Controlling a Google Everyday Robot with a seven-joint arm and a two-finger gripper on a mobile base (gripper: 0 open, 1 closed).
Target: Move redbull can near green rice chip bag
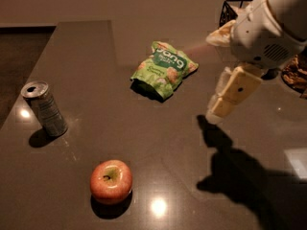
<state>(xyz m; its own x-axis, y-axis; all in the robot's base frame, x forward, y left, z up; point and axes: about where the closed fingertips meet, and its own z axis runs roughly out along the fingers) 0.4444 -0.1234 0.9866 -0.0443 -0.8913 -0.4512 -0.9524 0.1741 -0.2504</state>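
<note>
Three items on surface [163, 143]: can [44, 108] left edge, bag [164, 69] far middle, apple [111, 181] front. End effector [214, 113] hovers right, grip: open; sideways approach could topple can.

The scene is lying in dim, warm light, with the dark tabletop [144, 138] soaking up most of it. Overhead lamps are glinting off the surface as small white spots at the lower centre and at the left edge beside the redbull can [44, 108], whose shiny top is catching light. The gripper [214, 113], hanging at right of centre, is throwing a heavy black shadow toward the lower right. The apple [111, 181] and green rice chip bag [165, 69] are casting short shadows close beneath them.
</note>
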